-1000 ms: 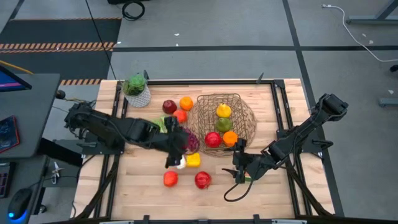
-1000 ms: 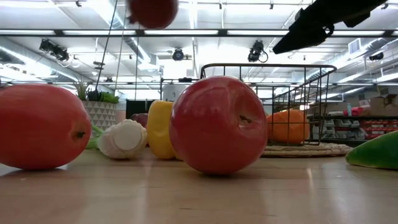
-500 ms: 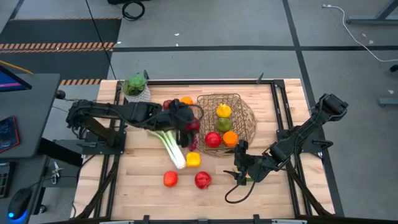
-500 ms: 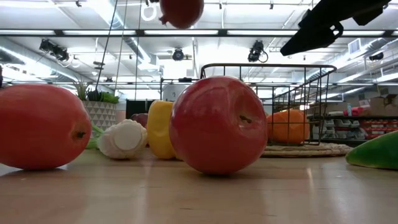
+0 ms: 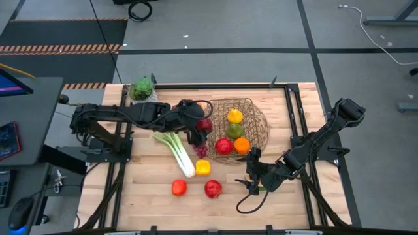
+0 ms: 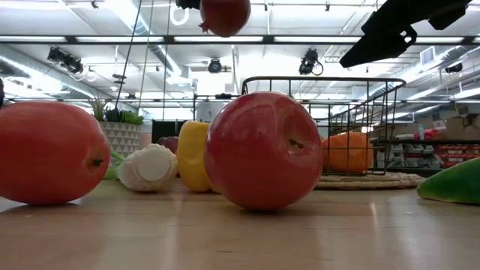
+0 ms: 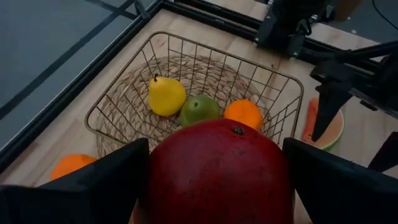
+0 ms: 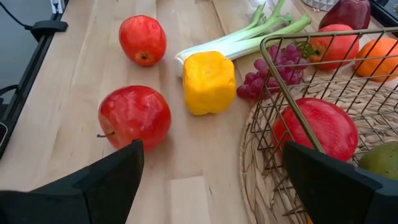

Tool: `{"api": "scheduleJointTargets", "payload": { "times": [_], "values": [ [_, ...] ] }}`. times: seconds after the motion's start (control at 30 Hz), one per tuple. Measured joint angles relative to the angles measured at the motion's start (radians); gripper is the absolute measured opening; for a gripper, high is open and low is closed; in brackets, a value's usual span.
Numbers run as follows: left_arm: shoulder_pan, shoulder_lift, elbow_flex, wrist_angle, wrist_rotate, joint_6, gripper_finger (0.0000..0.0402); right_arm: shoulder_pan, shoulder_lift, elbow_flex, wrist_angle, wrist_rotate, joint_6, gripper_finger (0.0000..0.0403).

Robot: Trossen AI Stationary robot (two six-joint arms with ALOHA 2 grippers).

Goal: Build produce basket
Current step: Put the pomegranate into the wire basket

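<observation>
Your left arm reaches across the tabletop (image 5: 144,196) from the left, stretched nearly flat, with its left gripper (image 5: 200,128) raised just beside the near-left rim of the basket (image 5: 258,134). Its fingers (image 7: 81,183) are clamped on either side of a dark red fruit (image 7: 214,165), which fills the space between them in the left wrist view. From the low camera you can see that fruit hanging well above the tabletop, high over the other produce.

Your right arm comes in from the right side, bent low, with the right gripper (image 5: 253,173) hovering well above the tabletop just in front of the basket. Its fingers (image 8: 102,177) are spread wide and hold nothing.

The basket sits toward the far middle of the tabletop. Inside it you have a yellow pear (image 7: 166,96), a green fruit (image 7: 200,110), an orange (image 7: 244,114) and a red apple (image 5: 223,146).

Outside the basket, on its left, lie the leek (image 5: 175,149), purple grapes (image 8: 268,73) touching the basket's rim, and a yellow pepper (image 5: 203,168). Nearer the front edge sit two more red apples (image 5: 213,188), one of them (image 5: 179,188) off to the left. A watermelon slice (image 7: 324,124) lies beside the right gripper. A potted plant (image 5: 143,93) stands at the far left corner.
</observation>
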Motion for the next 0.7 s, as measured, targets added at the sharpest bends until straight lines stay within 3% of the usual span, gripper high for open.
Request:
{"api": "scheduleJointTargets", "payload": {
  "times": [0.3,0.7],
  "values": [
    [-0.011,0.0,-0.01,0.019,0.031,0.038,0.0369,0.0,0.0,0.0,0.0,0.008,0.022,0.0384],
    [-0.063,-0.012,-0.249,0.306,0.053,0.094,0.0369,0.006,0.0,0.0,-0.001,0.009,0.056,0.0384]
  ]
}}
